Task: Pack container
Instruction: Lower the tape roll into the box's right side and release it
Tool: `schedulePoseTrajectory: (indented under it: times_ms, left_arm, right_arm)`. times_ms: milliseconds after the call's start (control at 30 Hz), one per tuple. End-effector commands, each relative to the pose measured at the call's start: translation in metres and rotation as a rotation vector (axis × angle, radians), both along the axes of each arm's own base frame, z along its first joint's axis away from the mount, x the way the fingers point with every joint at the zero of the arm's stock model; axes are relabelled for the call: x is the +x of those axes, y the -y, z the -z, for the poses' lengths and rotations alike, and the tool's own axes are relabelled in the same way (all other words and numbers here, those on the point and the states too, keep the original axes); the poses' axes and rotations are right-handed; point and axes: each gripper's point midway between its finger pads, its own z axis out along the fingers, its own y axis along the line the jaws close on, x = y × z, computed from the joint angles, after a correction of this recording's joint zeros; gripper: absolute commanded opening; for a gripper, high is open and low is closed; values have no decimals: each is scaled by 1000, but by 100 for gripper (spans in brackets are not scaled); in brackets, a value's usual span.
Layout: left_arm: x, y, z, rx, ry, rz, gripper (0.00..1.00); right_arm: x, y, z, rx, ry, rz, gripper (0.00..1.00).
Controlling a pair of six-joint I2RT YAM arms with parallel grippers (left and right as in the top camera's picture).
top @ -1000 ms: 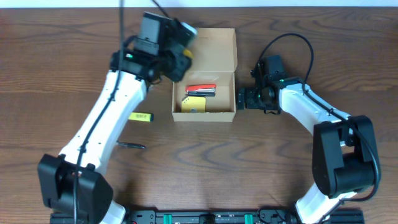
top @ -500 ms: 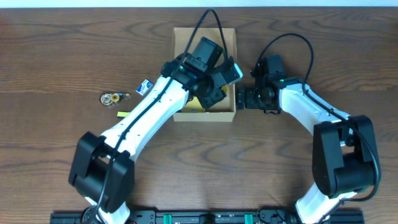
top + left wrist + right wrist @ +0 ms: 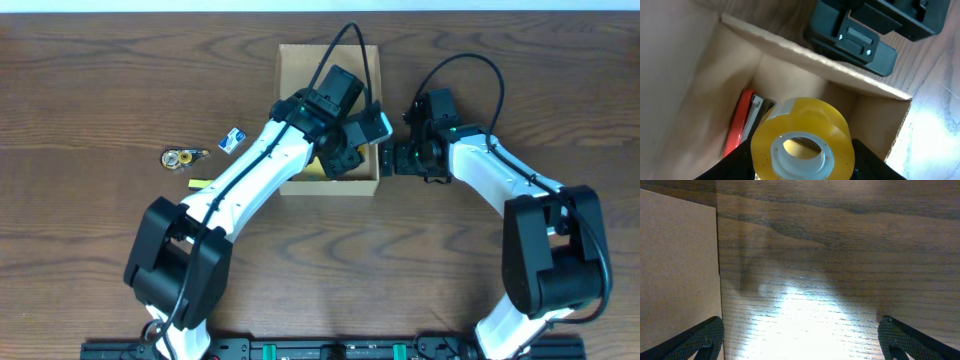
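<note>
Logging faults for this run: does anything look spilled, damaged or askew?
Nothing stands out. The container sits square with its lid open, and the left gripper holds a yellow tape roll over it.

A dark brown wooden table (image 3: 80, 240) carries an open tan cardboard box (image 3: 300, 62) at its far centre. Left of the box, well apart from it, lie a small blue-and-white item (image 3: 232, 140) and a small round dispenser (image 3: 183, 156). Just nearer than these lies a thin yellow piece (image 3: 201, 183).
</note>
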Motion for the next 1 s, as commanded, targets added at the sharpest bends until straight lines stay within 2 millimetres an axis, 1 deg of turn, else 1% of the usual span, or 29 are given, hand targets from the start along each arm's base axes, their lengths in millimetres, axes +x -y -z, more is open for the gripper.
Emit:
schedulePoseTrajectory:
  times_ms: [0, 167, 467, 600, 700, 900, 967]
  left_arm:
    - [4, 9, 3, 3, 31, 57, 6]
    - [9, 15, 8, -7, 44, 61, 6]
    - [6, 18, 13, -7, 29, 73, 6]
    - [-2, 23, 13, -33, -1, 95, 11]
    - [-6, 26, 13, -47, -17, 106, 11]
    - [-8, 27, 13, -50, -24, 109, 12]
    - [-8, 26, 13, -50, -23, 109, 18]
  right_arm:
    - [0, 2, 1, 0, -2, -7, 99]
    - [0, 2, 1, 0, -2, -7, 99]
    - [0, 2, 1, 0, -2, -7, 99]
    - [0, 2, 1, 0, -2, -7, 99]
    - [0, 2, 1, -1, -2, -7, 99]
    - [0, 2, 1, 0, -2, -7, 99]
    - [0, 2, 1, 0, -2, -7, 99]
